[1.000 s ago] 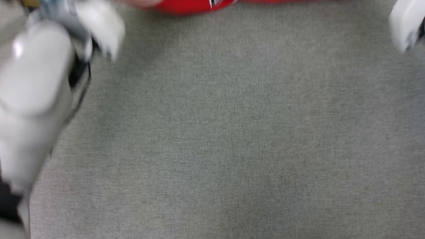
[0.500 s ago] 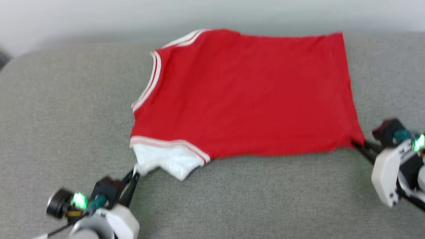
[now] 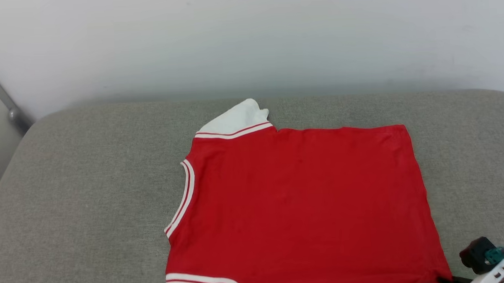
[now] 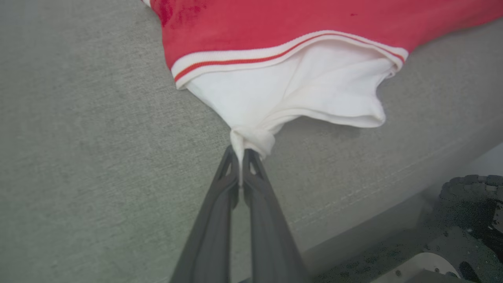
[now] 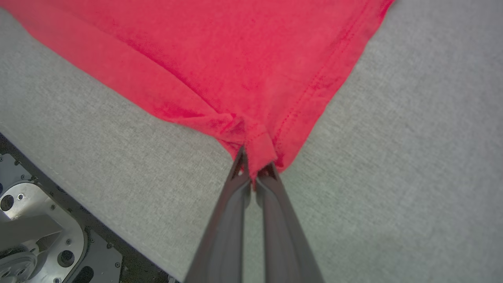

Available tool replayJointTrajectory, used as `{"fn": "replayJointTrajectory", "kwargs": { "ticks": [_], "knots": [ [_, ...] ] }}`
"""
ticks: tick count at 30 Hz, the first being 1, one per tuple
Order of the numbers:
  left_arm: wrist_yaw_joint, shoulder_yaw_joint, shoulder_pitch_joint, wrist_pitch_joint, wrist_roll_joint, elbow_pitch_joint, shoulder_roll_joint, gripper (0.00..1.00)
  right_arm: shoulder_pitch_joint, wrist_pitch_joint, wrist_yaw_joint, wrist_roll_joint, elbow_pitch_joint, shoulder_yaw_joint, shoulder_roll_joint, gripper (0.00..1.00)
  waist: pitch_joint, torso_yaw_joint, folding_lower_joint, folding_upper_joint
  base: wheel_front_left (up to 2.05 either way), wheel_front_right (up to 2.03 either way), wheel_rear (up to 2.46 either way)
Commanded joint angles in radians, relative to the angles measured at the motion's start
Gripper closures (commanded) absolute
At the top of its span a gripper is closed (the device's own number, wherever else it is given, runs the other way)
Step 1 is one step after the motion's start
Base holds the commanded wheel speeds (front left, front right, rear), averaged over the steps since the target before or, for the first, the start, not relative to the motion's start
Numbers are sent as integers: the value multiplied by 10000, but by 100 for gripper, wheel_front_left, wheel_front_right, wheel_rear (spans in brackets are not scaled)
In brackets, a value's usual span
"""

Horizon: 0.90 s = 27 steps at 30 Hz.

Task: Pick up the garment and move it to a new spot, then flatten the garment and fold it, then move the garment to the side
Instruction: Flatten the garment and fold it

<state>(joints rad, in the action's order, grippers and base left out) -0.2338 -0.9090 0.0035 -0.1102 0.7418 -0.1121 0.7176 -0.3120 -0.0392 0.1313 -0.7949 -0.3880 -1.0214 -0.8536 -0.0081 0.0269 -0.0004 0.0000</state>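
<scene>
The red T-shirt (image 3: 304, 198) lies spread out flat on a grey cushion (image 3: 90, 185) that runs up to a pale wall (image 3: 248, 41). The collar opening points toward the robot's left and the straight hem toward its right, so the shirt lies sideways across the seat. The far sleeve (image 3: 238, 119) is white and sticks out toward the wall, with a red-and-white stripe where it meets the body. The same striped trim curves round the collar. The near sleeve (image 4: 306, 90), also white, hangs toward the front edge of the cushion.

The left gripper (image 4: 240, 155) is clenched on the tip of that near sleeve. Its two dark fingers are pressed together, with a small wad of white cloth bunched between the tips, and the sleeve is drawn to a point there. The right gripper (image 5: 255, 165) is clamped on the near corner of the hem. Red cloth is pinched between its tips, with creases fanning out from the pinch across the body of the shirt. From the head view, this gripper's dark housing and green light peek in at the lower right, just beside the hem corner.

A grey metal bar (image 3: 1, 98) slants down beside the cushion on the far left. Below the cushion's front edge, a metal plate with holes (image 5: 35, 236) and a dark knobbly wheel (image 4: 467, 196) are in sight.
</scene>
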Motion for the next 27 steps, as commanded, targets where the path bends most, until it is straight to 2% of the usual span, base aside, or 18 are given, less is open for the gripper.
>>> {"fn": "replayJointTrajectory", "kwargs": {
  "ticks": [1, 7, 13, 18, 22, 27],
  "knots": [
    [-47, -39, 141, 29, 57, 68, 1, 100, 168, -35, -11, -49, 30, 108, -118, 100, -57, -16, 4, 0, 0, 0, 0],
    [-265, -176, 675, 353, 258, 642, 215, 100, 1415, -446, -11, 123, 666, 1139, -297, 100, -151, 5, 4, 0, 0, 0, 0],
    [-282, 7, -27, 308, -118, 923, 456, 100, 1858, -705, -11, 635, 1180, 2398, -93, 100, -169, 26, 4, 0, 0, 0, 0],
    [135, 35, -1208, 536, -620, 719, 460, 100, 1610, -958, -11, 1144, 1544, 3310, 132, 100, -42, -44, 4, 0, 0, 0, 0],
    [498, 216, -2500, 676, -944, 335, 229, 100, 1228, -1206, -11, 1389, 1821, 3879, 277, 100, 318, -122, 4, 0, 0, 0, 0],
    [1155, 292, -4101, 872, -1256, -531, -120, 100, 584, -1532, -9, 1626, 2050, 4282, 391, 100, 1036, -315, 4, 0, 0, 0, 0]
  ]
}}
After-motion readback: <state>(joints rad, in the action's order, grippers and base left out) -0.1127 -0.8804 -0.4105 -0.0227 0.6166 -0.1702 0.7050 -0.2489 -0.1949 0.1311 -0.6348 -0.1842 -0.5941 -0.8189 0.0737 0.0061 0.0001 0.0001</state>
